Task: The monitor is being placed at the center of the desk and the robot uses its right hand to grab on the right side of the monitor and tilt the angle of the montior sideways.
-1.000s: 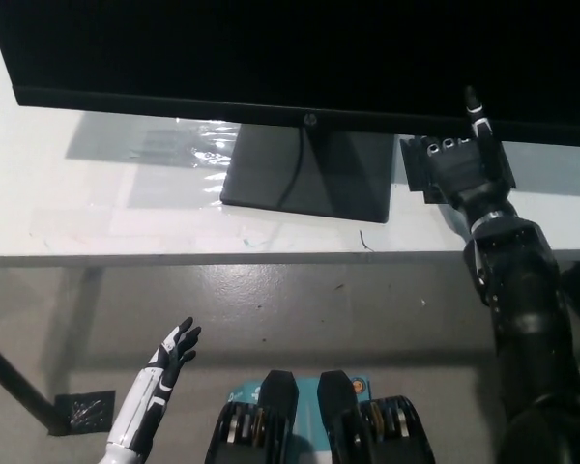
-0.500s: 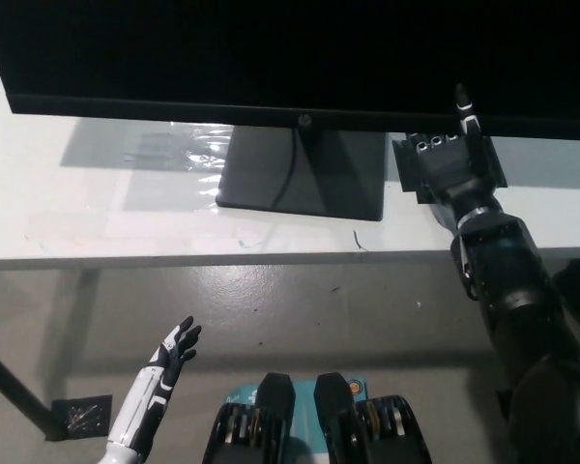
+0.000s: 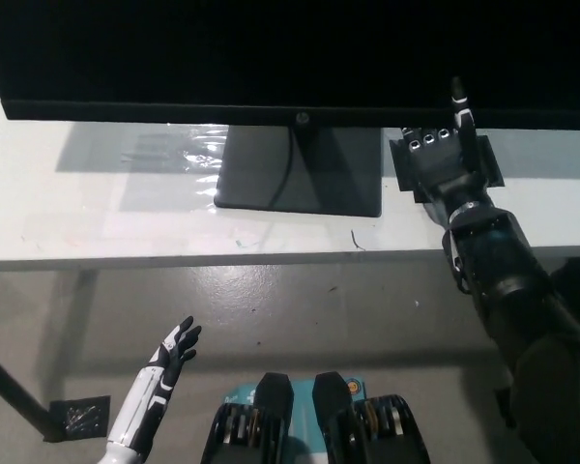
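Monitor (image 3: 290, 53) fills the top of the head view from 10 to 2 o'clock; its upper part and right edge are cut off by the frame, so only the dark screen and the lower bezel with a small logo at centre can be read. Its flat dark stand base (image 3: 300, 169) sits on the white desk (image 3: 97, 227) just below the bezel at 12 o'clock, with a thin cable (image 3: 288, 174) curving down across it; where the cable ends cannot be made out. Right hand (image 3: 445, 159), black, is at 2 o'clock, over the desk and just below the bezel's lower edge, well to the right of the base. One finger points straight up and its tip overlaps the bezel; the other fingers reach behind the monitor's lower edge so that only their knuckles show. Whether that fingertip actually touches the monitor, or whether anything is gripped, cannot be told against the black screen. Right forearm runs down to 4 o'clock and leaves the frame. Left hand (image 3: 177, 350), white with dark fingers, rests low at 7 o'clock below the desk's front edge, fingers spread and holding nothing. Desk surface shows a glare patch (image 3: 188, 150) left of the base and a few faint marks. Grey floor (image 3: 271, 309) lies below the desk edge, with a dark desk leg (image 3: 14, 387) crossing diagonally at 8 o'clock onto a small black foot plate (image 3: 77, 416).
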### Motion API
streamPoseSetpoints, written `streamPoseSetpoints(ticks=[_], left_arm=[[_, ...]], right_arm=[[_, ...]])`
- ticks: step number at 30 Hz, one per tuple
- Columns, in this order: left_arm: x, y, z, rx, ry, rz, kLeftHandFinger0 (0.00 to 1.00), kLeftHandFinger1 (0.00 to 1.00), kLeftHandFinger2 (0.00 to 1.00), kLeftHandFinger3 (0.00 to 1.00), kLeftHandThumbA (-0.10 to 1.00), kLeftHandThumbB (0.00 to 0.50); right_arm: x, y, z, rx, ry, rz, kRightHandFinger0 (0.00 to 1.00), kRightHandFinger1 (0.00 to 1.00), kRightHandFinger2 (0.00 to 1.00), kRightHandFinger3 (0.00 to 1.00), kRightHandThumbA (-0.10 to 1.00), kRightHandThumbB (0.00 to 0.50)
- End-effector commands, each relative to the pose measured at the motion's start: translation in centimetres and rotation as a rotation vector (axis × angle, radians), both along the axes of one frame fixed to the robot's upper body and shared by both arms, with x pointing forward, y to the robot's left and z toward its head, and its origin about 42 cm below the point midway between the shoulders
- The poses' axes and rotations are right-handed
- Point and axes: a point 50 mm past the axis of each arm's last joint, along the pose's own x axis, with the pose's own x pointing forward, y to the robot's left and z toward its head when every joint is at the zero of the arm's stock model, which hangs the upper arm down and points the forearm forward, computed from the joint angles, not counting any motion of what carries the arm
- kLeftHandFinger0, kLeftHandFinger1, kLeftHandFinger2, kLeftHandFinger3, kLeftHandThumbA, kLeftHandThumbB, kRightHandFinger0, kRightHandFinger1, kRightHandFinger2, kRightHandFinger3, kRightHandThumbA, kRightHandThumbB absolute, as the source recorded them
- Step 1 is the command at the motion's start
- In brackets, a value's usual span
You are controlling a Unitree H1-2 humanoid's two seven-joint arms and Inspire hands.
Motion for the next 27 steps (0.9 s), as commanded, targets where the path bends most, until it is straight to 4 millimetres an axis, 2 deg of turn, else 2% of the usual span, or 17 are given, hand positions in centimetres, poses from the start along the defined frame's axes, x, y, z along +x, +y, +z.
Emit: streamPoseSetpoints(ticks=[1,18,22,25,27], left_arm=[[0.7,-0.2,1.3,-0.011,-0.079,0.001,1.00,1.00,1.00,1.00,1.00,0.286],[1.3,-0.2,1.6,-0.009,-0.088,-0.009,1.00,1.00,1.00,1.00,1.00,0.298],[1.4,-0.3,1.7,-0.007,-0.089,-0.018,1.00,1.00,1.00,1.00,1.00,0.296],[2.0,0.0,2.1,0.001,-0.103,-0.018,1.00,1.00,1.00,1.00,1.00,0.299],[2.2,0.1,2.2,-0.001,-0.103,-0.022,1.00,1.00,1.00,1.00,1.00,0.298]], right_arm=[[2.3,0.8,4.8,-0.045,0.035,-0.034,1.00,1.00,1.00,1.00,1.00,0.386],[3.0,0.2,6.6,-0.057,0.039,-0.057,1.00,1.00,1.00,1.00,1.00,0.370],[2.6,-0.1,5.6,-0.054,0.018,-0.050,1.00,1.00,1.00,1.00,1.00,0.377],[2.1,0.5,4.9,-0.056,-0.066,-0.007,1.00,1.00,1.00,1.00,1.00,0.397],[1.2,1.0,4.2,-0.013,-0.154,0.029,1.00,1.00,1.00,1.00,1.00,0.375]])
